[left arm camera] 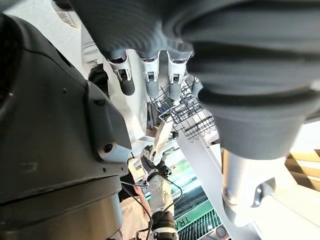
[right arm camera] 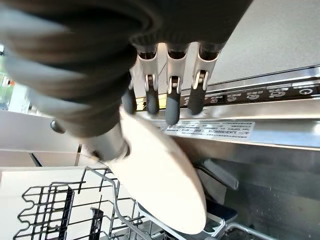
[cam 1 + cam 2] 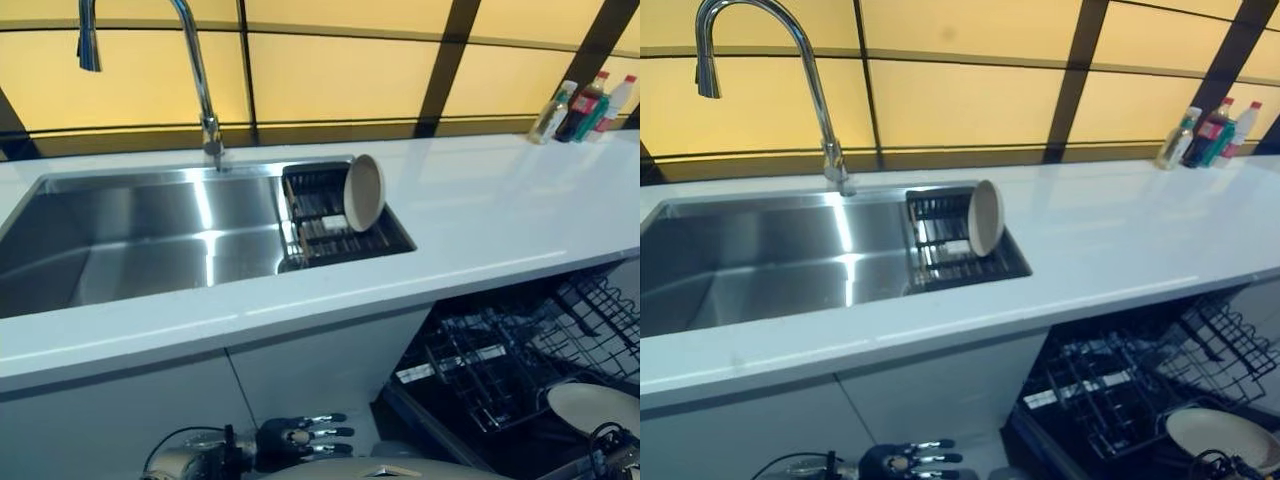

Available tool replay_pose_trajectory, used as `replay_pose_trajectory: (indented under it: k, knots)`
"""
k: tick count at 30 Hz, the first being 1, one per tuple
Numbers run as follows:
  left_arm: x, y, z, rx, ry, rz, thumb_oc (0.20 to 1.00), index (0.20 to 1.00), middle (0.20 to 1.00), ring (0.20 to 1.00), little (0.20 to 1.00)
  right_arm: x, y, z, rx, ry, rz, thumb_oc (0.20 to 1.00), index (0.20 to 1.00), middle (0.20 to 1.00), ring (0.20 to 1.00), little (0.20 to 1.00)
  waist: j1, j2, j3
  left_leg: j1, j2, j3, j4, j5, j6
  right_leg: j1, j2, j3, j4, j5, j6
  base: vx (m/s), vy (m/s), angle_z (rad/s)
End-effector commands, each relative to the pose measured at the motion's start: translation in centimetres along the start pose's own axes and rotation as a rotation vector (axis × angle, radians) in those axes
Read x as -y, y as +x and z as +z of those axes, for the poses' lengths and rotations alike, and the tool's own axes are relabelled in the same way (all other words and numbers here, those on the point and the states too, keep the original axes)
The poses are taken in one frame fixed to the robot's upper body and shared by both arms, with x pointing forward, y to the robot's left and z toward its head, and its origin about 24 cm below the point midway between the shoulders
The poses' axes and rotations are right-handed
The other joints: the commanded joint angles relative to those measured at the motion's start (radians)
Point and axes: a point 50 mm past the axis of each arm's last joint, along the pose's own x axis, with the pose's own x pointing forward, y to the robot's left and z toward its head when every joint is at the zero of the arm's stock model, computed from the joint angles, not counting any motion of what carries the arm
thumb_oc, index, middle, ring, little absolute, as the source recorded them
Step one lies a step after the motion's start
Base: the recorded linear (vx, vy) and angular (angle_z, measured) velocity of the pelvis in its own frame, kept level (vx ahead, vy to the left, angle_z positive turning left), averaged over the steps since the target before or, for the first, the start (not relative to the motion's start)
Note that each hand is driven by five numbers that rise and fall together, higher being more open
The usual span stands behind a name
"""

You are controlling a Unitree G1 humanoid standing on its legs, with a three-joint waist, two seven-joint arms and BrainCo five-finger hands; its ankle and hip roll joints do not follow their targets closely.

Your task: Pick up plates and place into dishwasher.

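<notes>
Two plates show: one point(image 3: 363, 192) stands on edge in the drying rack point(image 3: 330, 235) at the sink's point(image 3: 140, 240) right end, the other point(image 2: 165, 182) is pinched by the right hand point(image 2: 150, 95) (fingers curled over its rim) above the dishwasher rack point(image 3: 500, 365). The left hand point(image 3: 300, 438) hangs low by the cabinet front, fingers straight, holding nothing.

The right hand point(image 2: 165, 95) covers the held plate's point(image 2: 165, 185) top edge, and its lower rim shows in front of the dishwasher rack point(image 3: 500, 370).
</notes>
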Motion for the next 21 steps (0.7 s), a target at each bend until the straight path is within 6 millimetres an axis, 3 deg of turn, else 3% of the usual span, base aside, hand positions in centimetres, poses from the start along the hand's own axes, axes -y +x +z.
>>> replay_pose_trajectory:
  k: [1,14,21]
  knots:
    - [1.6,0.3,1.0,0.000,0.078,-0.091,1.000,1.000,1.000,1.000,1.000,-1.6,-0.3,0.8,0.017,0.032,0.039,0.200,0.200,0.200,0.200,0.200,0.031,0.032,0.000,0.068,0.031,0.025,-0.109,-0.007,0.035,-0.068,-0.004,0.008,-0.050,0.113,0.086,0.01,-0.055,0.14]
    - [1.2,-0.5,0.6,-0.018,0.066,-0.067,1.000,1.000,1.000,1.000,1.000,-0.5,-0.1,-0.5,-0.009,0.034,-0.037,0.200,0.200,0.200,0.200,0.200,0.039,0.009,-0.028,0.074,0.041,0.029,-0.106,-0.012,0.034,-0.037,0.010,0.015,-0.075,0.117,0.093,0.02,-0.023,0.03]
    - [1.2,-0.7,0.5,-0.007,0.067,-0.065,1.000,1.000,1.000,1.000,1.000,-0.2,-0.1,1.1,0.077,0.068,-0.033,0.200,0.200,0.200,0.200,0.200,0.031,0.006,-0.042,0.084,0.039,0.037,-0.115,-0.015,0.034,-0.027,0.011,0.020,-0.084,0.117,0.096,-0.01,0.014,-0.03]
